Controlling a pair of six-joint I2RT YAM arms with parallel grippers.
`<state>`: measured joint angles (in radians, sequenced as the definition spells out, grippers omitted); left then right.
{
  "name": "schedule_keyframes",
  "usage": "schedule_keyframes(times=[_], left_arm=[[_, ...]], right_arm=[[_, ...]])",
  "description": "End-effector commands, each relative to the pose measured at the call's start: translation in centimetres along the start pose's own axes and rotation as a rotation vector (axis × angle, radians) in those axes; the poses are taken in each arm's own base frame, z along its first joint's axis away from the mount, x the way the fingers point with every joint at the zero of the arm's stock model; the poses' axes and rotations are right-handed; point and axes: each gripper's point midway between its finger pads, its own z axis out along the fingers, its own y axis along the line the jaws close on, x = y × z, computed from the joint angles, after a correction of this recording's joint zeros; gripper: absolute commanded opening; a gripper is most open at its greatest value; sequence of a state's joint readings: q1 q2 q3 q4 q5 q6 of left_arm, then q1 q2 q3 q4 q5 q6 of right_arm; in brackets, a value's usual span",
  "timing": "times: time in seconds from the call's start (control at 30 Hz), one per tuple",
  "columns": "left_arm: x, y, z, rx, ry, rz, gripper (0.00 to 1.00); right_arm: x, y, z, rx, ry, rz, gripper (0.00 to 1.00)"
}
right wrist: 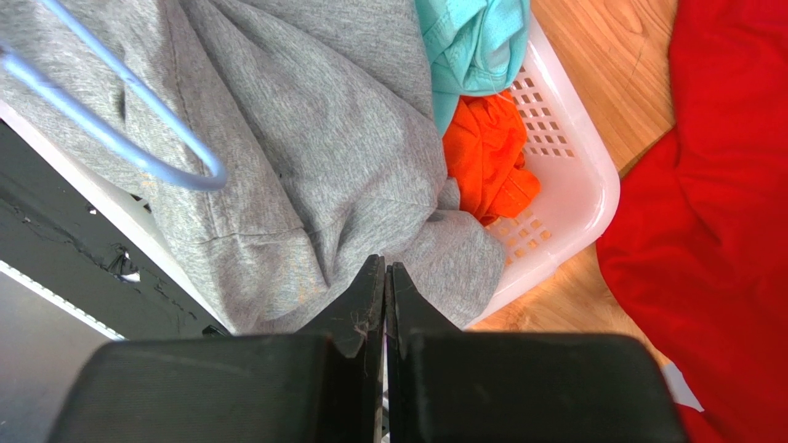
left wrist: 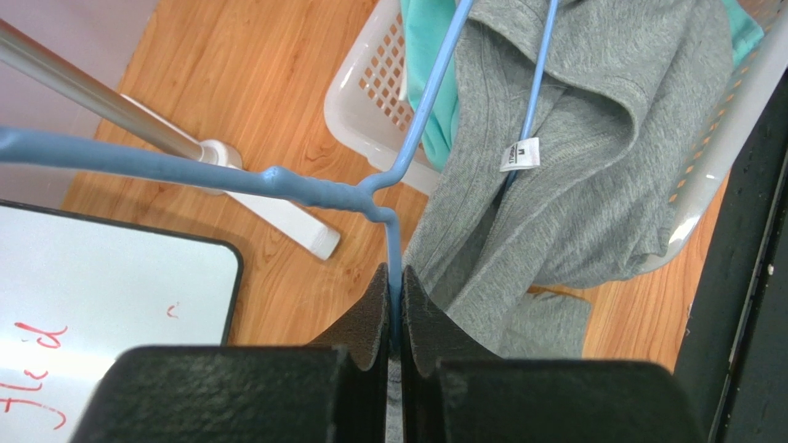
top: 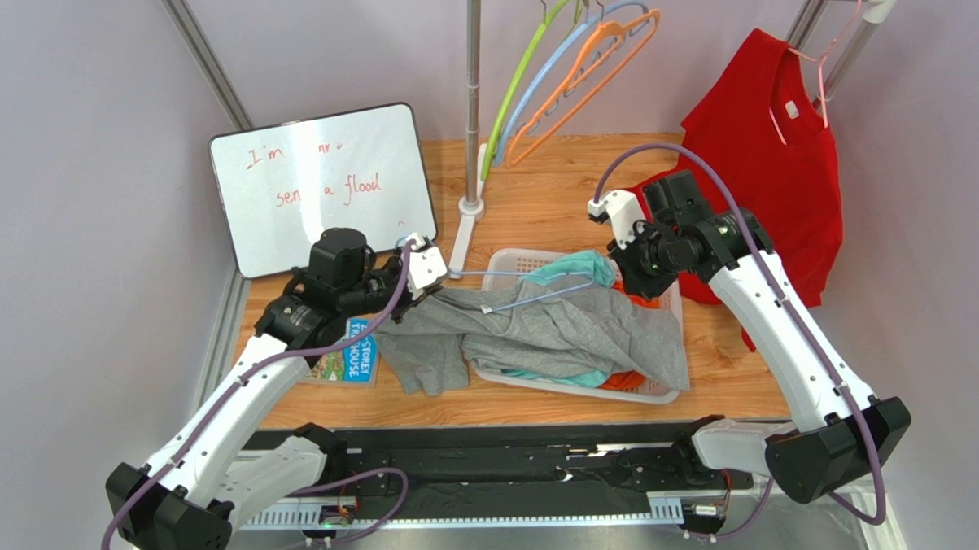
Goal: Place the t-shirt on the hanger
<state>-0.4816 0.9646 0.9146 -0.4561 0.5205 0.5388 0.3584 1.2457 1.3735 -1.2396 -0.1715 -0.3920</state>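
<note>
The grey t-shirt [top: 558, 328] lies crumpled over the white basket [top: 658, 394], one part spilling onto the table. Its white neck label [left wrist: 520, 154] shows in the left wrist view. The thin blue hanger [left wrist: 305, 185] lies level, one end reaching into the shirt's neck [left wrist: 592, 166]. My left gripper [left wrist: 395, 277] is shut on the hanger's rod near the hook; it also shows in the top view [top: 443, 275]. My right gripper [right wrist: 385, 269] is shut just above the shirt [right wrist: 305, 138], nothing visible between the jaws. One hanger end [right wrist: 111, 146] pokes out over the grey fabric.
The basket [right wrist: 573, 185] also holds a teal garment [top: 574, 270] and an orange one [right wrist: 486, 152]. A red t-shirt [top: 772, 155] hangs on a pink hanger at right. Green, blue and orange hangers [top: 585, 64] hang on the rail. A rack pole [top: 473, 105], whiteboard [top: 320, 183] and book [top: 350, 353] are at left.
</note>
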Motion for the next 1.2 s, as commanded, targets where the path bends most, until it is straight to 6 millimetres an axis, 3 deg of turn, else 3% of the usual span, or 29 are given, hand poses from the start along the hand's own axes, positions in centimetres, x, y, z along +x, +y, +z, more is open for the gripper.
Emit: schedule_keyframes(times=[0.0,0.1,0.2,0.23,0.3,0.47,0.53,0.67,0.7,0.8,1.03,1.17], left_arm=[[0.5,0.1,0.0,0.003,0.015,0.028,0.0],[0.4,-0.6,0.4,0.041,-0.003,-0.009,0.0],[0.5,-0.9,0.7,0.052,-0.009,-0.028,0.0],[0.5,-0.8,0.8,0.05,-0.008,-0.033,0.0],[0.5,-0.8,0.9,0.055,-0.006,-0.032,0.0],[-1.1,-4.9,-0.7,0.209,-0.161,0.134,0.0],[-0.9,-5.6,-0.9,0.226,-0.177,0.164,0.0],[-1.0,-5.4,-0.8,0.229,-0.175,0.186,0.0],[-1.1,-5.6,-0.7,0.238,-0.18,0.197,0.0],[-1.9,-6.1,-0.3,0.263,-0.192,0.248,0.0],[-2.7,-6.6,0.3,0.274,-0.196,0.292,0.0],[-2.7,-6.6,0.2,0.266,-0.191,0.279,0.0]], right_arm=[[-1.9,0.1,-1.3,-0.013,-0.071,-0.023,0.0],[-3.0,2.5,-1.9,-0.139,-0.126,-0.008,0.02],[-4.2,4.9,-2.2,-0.267,-0.199,0.043,0.24],[-5.1,5.2,-2.3,-0.29,-0.236,0.052,0.38],[-6.4,5.3,-2.8,-0.308,-0.265,0.09,0.45],[-10.2,4.7,-4.9,-0.308,-0.366,0.051,0.51],[-11.1,4.5,-4.9,-0.308,-0.388,0.057,0.61],[-10.6,5.5,-2.8,-0.332,-0.306,0.065,0.67],[-10.5,7.0,-2.2,-0.347,-0.287,0.028,0.68],[-10.1,8.8,0.2,-0.299,-0.253,-0.047,0.78],[-11.2,9.4,4.5,-0.157,-0.165,-0.125,0.88],[-11.7,10.3,5.9,-0.121,-0.148,-0.15,0.89]])
